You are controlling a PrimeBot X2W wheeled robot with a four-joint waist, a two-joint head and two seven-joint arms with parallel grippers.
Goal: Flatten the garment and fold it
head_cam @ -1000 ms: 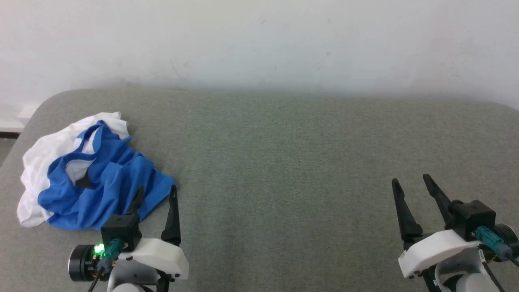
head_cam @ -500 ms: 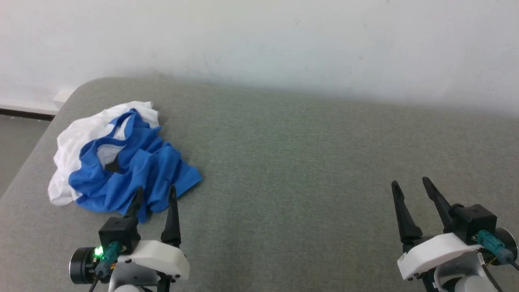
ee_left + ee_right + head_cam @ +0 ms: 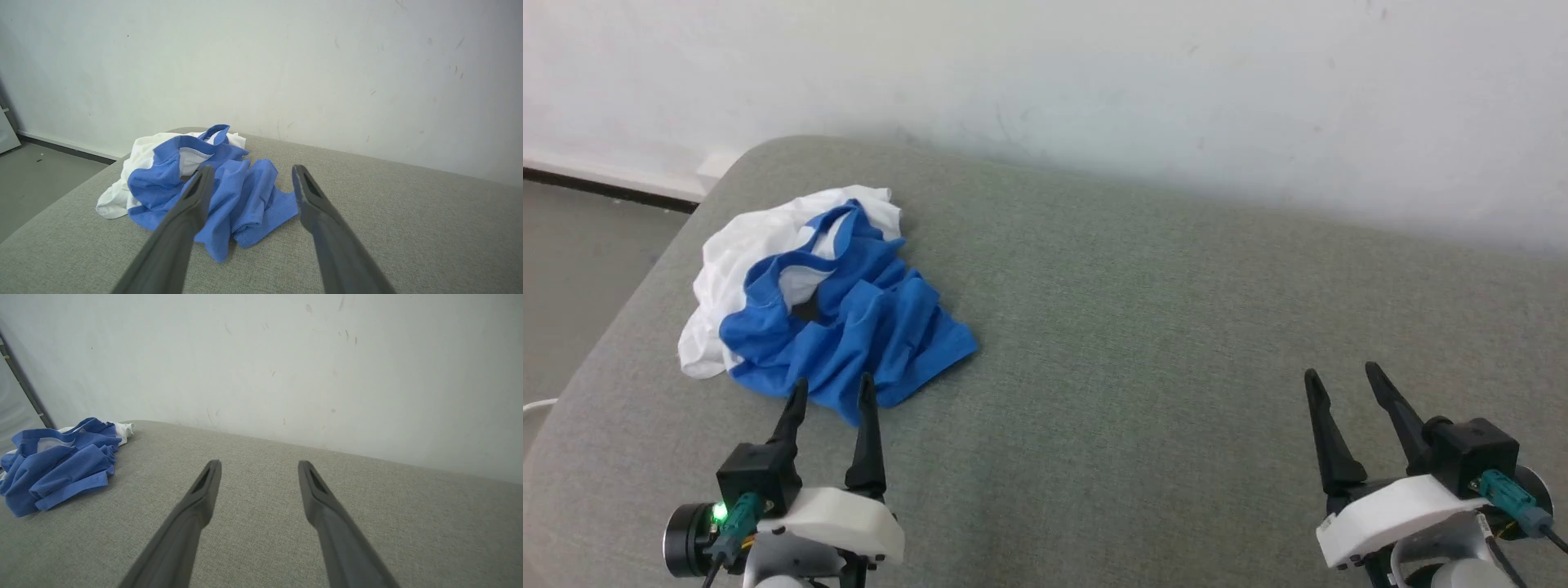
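The shirt (image 3: 833,310) lies in a crumpled heap near the far left corner of a big soft pad (image 3: 1135,327). Blue cloth is on top and in front. White cloth pokes out at the back and on the left side. A blue neck band curls around a white patch in the middle of the heap. The folds hide any print or letters, so nothing can be read.

The left gripper (image 3: 833,380) is just in front of the heap. Its two dark fingers are wide apart and hold nothing. Their tips point at the near blue edge; they do not touch it. A small green light (image 3: 719,512) glows on its wrist.

The right gripper (image 3: 1341,371) is far off on the right, over bare pad. Its fingers are wide apart too, with nothing in them.

The pad is grey-green woven cloth with a round corner. Behind it stands a white wall (image 3: 1045,82) with little dark marks and scuffs. On the left is a grey floor (image 3: 580,269), and a dark strip (image 3: 605,186) runs along the bottom of the wall.
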